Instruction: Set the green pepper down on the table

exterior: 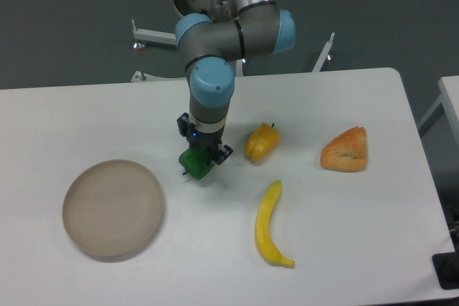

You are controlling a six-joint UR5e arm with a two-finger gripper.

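My gripper (199, 158) points straight down over the middle of the white table (86, 120) and is shut on the green pepper (195, 163). The pepper is small, glossy and dark green, with its short stem sticking out to the lower left. It sits low against the tabletop; whether it touches the surface I cannot tell. The fingers hide the pepper's upper right part.
A yellow-orange pepper (261, 142) lies just right of the gripper. A banana (270, 224) lies in front of it, and an orange wedge-shaped pastry (346, 150) sits further right. A round beige plate (113, 208) rests at the front left.
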